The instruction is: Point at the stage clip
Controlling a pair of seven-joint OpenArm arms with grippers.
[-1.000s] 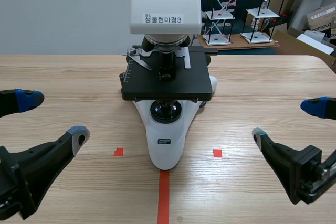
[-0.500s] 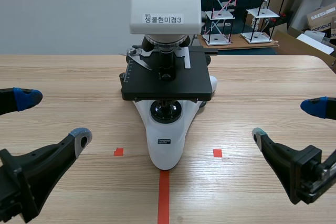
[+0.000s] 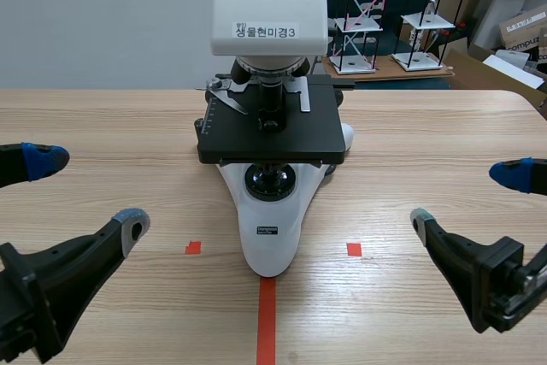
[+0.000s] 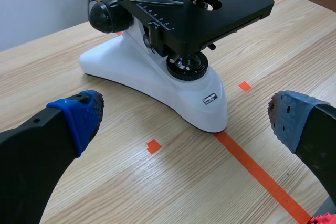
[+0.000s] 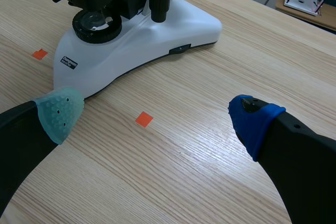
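Observation:
A white microscope point(image 3: 270, 232) with a black stage point(image 3: 272, 130) stands at the table's middle. The silver stage clip point(image 3: 229, 97) lies on the stage's left rear part, beside the objective lens. My left gripper point(image 3: 88, 191) hovers open well above the table at the left, well short of the microscope. My right gripper point(image 3: 467, 197) is open well above the table at the right, also apart from it. In the left wrist view the stage clip point(image 4: 153, 0) shows far ahead of the open gripper point(image 4: 186, 116). The right wrist view's open gripper point(image 5: 156, 114) faces the microscope base point(image 5: 142, 45); the clip is hidden there.
Bare wooden table point(image 3: 427, 143) lies on both sides of the microscope. Behind the table's far edge stand white model racks point(image 3: 359, 19) and cardboard boxes point(image 3: 526, 27). The microscope's head point(image 3: 269, 2) overhangs the stage.
The left gripper has shifted very slightly. The right arm and the microscope have not moved.

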